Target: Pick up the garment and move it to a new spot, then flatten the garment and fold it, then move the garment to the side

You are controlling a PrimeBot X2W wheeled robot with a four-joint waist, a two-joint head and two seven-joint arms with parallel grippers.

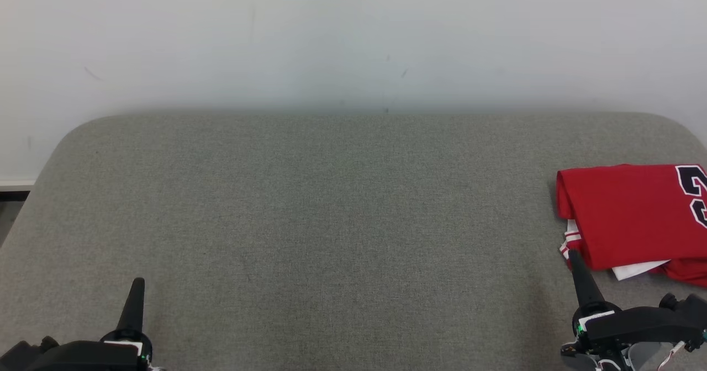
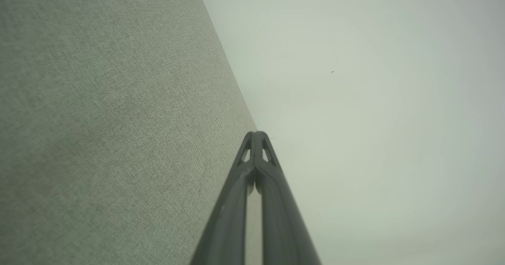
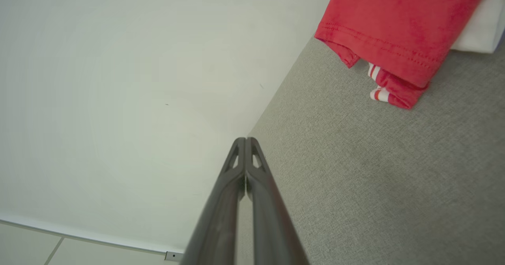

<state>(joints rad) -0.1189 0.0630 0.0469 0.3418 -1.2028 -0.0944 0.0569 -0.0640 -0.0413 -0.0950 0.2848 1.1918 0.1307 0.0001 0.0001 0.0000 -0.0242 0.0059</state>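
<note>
Nearest, bottom L of head view: left gripper [image 1: 137,284], fingers pressed together to a single point, nothing in them. It hangs over the grey padded surface [image 1: 331,222] w/ fingers pointing twd the far edge. The left wrist view [image 2: 256,135] shows the same: tips meeting, no gap, grey fabric on one side and wall on the other.

Bottom R: right gripper [image 1: 574,256], also fully closed and holding nothing. In head view its tip lines up w/ the garment's striped trim [image 1: 569,244]. The right wrist view shows a strip of bare grey betw tip and cloth, so near but apart.

The garment [image 1: 624,216] is a red jersey, folded, lying flat at the R side of the surface, approx mid-depth. A white layer [image 1: 635,270] pokes out at the near edge. A dark no. w/ white outline sits at its R end. Its R part is cut by the frame, so I can't tell how close it sits to the surface's R edge.

Betw the two grippers and on to the far side, a wide run of grey fabric. The L edge slants inward going away. Both far corners are rounded.

The far edge runs straight along a pale wall [image 1: 353,40]. A sliver of floor [image 1: 8,216] shows past the L edge.
</note>
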